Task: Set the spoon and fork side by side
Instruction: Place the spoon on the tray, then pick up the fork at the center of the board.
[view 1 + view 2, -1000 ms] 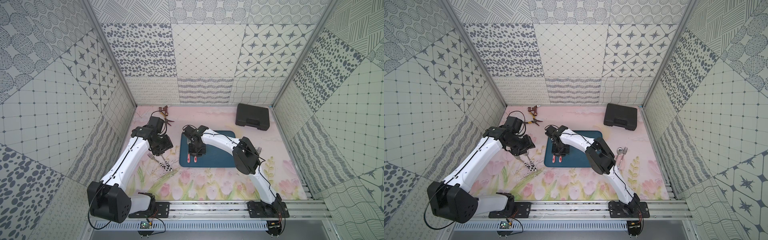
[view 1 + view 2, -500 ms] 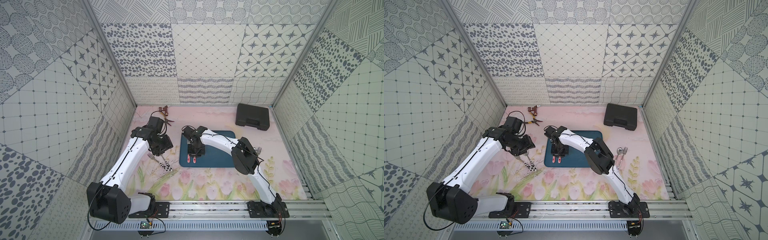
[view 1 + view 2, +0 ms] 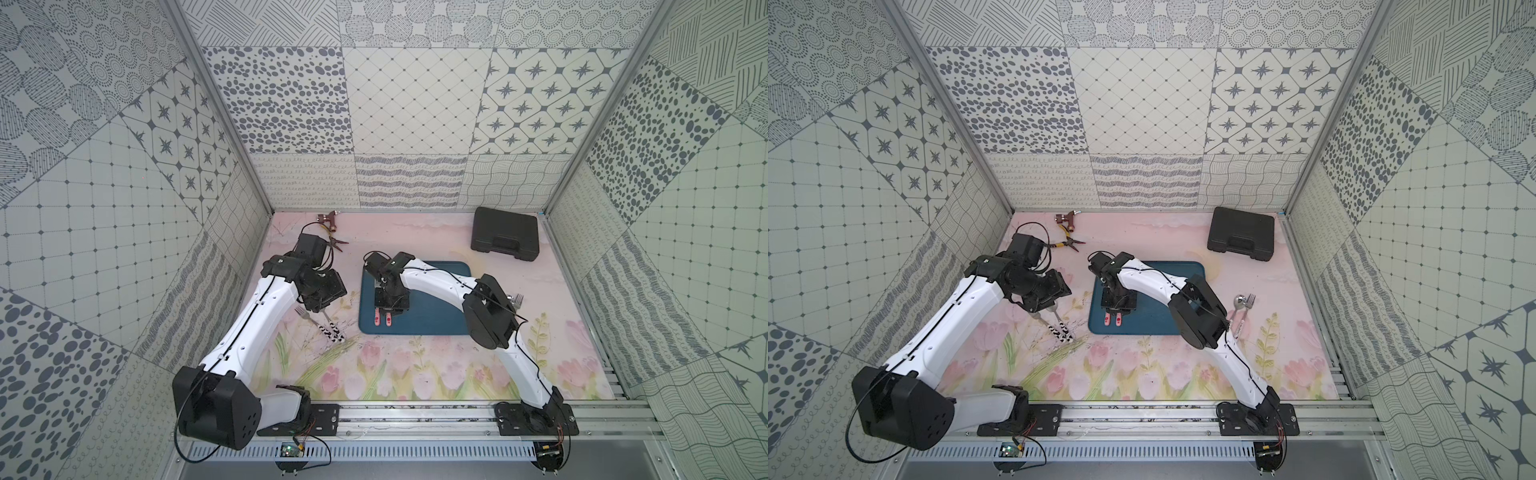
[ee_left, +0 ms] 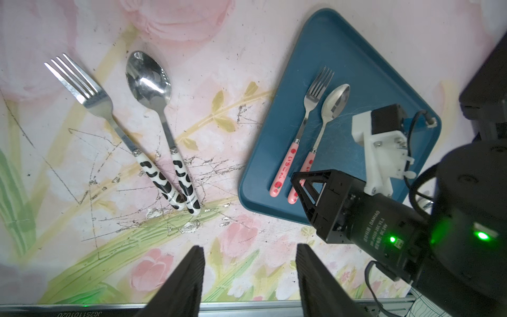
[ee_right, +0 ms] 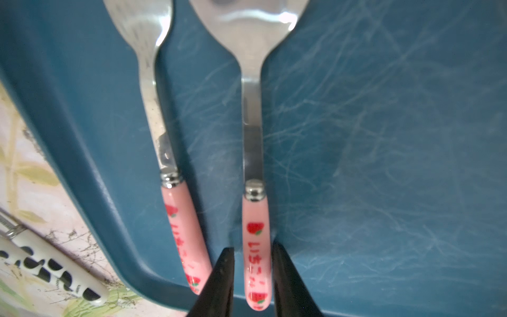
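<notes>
The spoon (image 5: 253, 236) is laid on the tray (image 5: 384, 164), just right of the fork (image 5: 179, 225), not touching it. Its handle is straddled by the right gripper (image 5: 251, 247), whose jaws, clamped a few seconds ago, are now parted slightly, gripping nothing. Both handle ends are found near the tray's near rim; bare tray is seen to the right. The left gripper (image 4: 249, 246) is held half open, empty.

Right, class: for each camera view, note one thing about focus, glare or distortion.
Right wrist view: the pink spoon has a blurred, glaring bowl and a sharper handle. Left wrist view: sharp, with glare on the cow-patterned spoon. In both top views: wide-angle, so the side walls splay outward; soft, even light.
</notes>
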